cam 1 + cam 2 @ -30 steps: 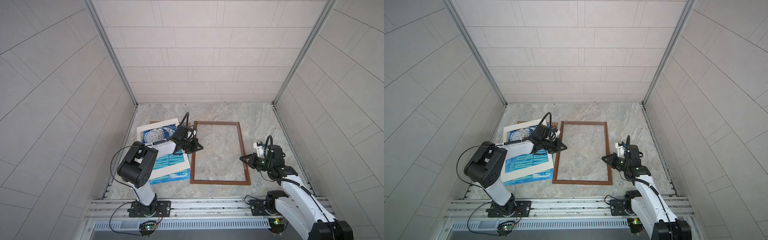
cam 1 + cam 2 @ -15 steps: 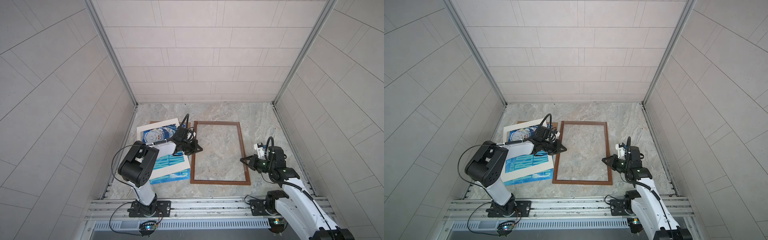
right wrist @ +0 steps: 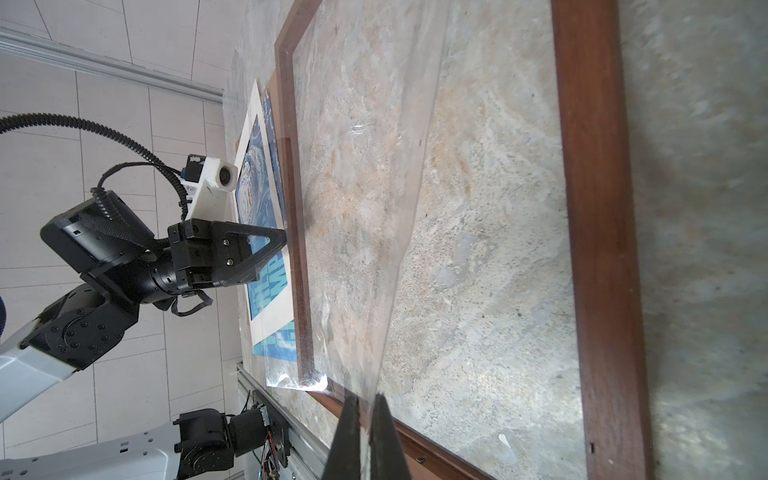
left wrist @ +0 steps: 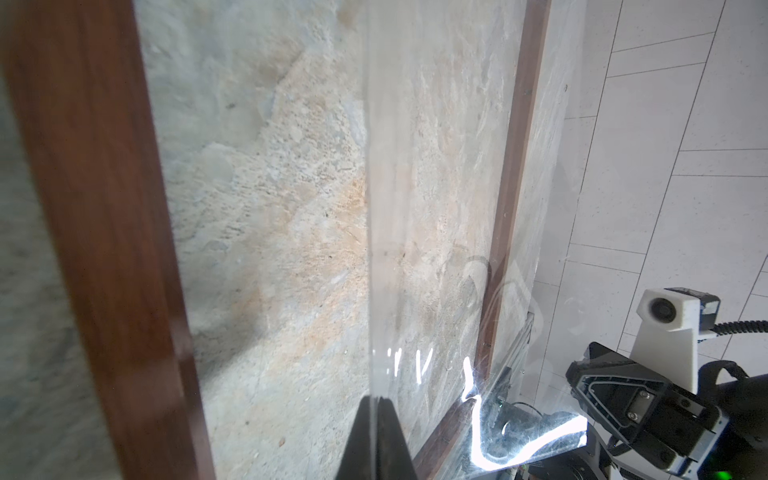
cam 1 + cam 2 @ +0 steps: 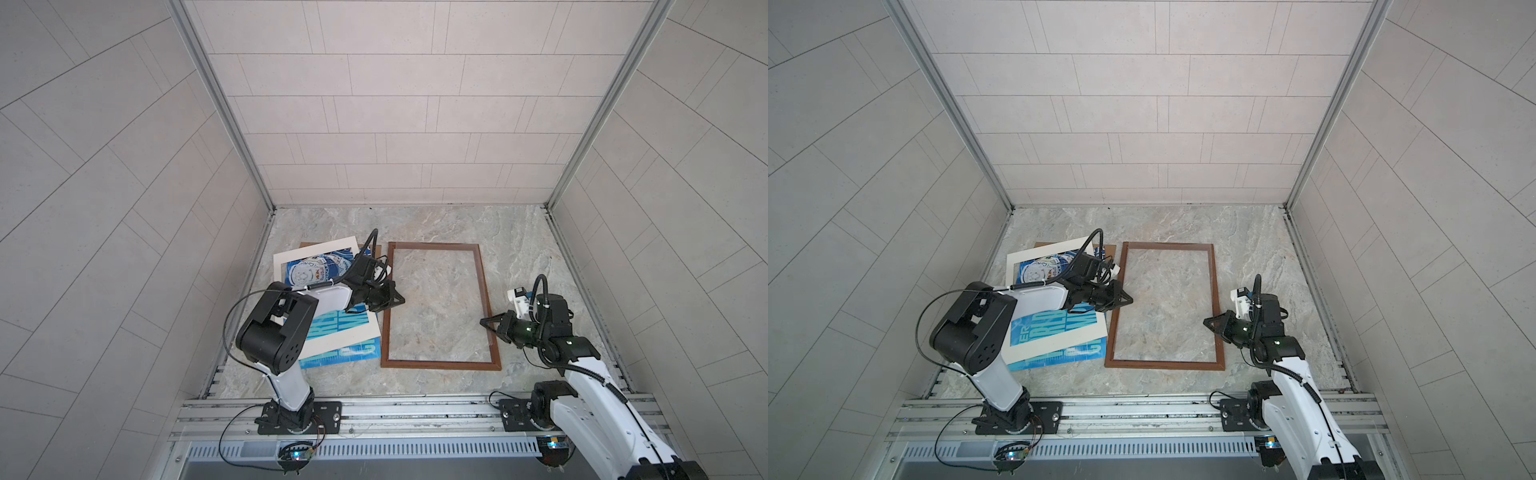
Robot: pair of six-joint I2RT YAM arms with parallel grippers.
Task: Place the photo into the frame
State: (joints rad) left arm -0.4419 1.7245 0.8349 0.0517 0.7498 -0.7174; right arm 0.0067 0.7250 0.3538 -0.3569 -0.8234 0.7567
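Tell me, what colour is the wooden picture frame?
Dark reddish brown; the frame shows best in the right wrist view.

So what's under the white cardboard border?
The blue photo lies under the white border, showing through its cut-out and sticking out at the near edge. A brown board peeks out at the far side. How far that board reaches underneath is covered.

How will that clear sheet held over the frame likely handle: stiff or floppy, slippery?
Probably floppy: the clear sheet is thin, and its glare curves in the left wrist view, suggesting sag between the left pincer and right pincer. Likely slick and light; both grip only its edges above the frame.
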